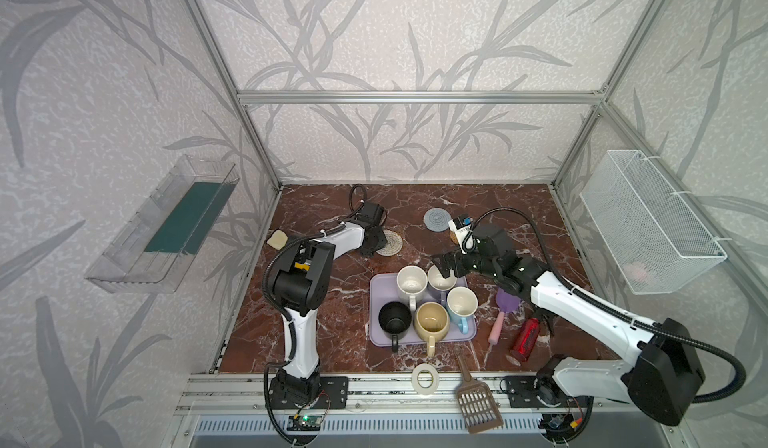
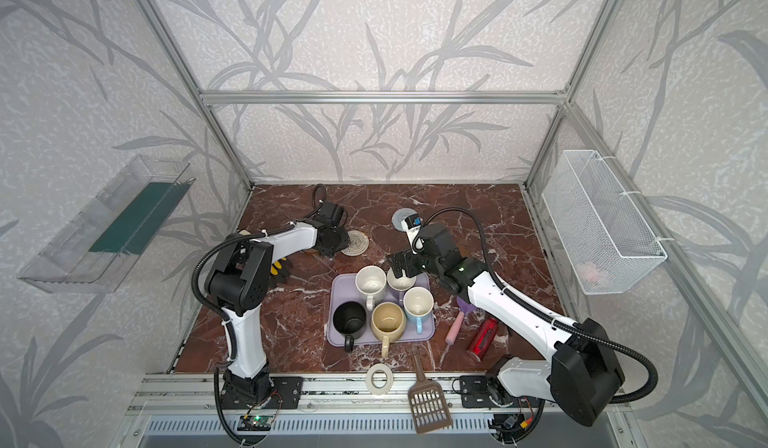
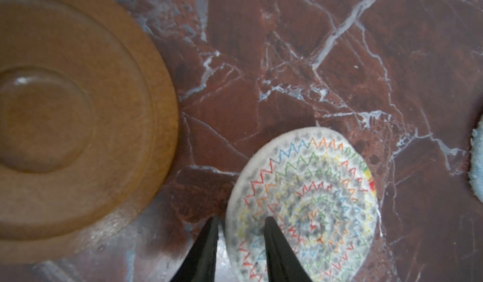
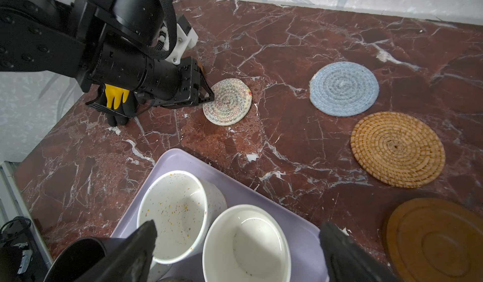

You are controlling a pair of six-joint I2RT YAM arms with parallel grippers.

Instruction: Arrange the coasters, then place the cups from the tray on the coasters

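- Jaws of left gripper (image 3: 241, 219) narrowly apart, straddling rim of white woven coaster (image 3: 313, 202), flat on tabletop (image 3: 287, 58); firm clamp unclear.
- Pinch rim fully, place well apart from brown wooden coaster (image 3: 78, 110).
- Right gripper (image 4: 239, 225) wide apart over lavender cup (image 4: 245, 244) on tray (image 4: 235, 186).

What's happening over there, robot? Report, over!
Left gripper slightly open, astride rim of white woven coaster. Right gripper wide open above lavender mug on tray. Speckled mug close beside, may crowd a finger.
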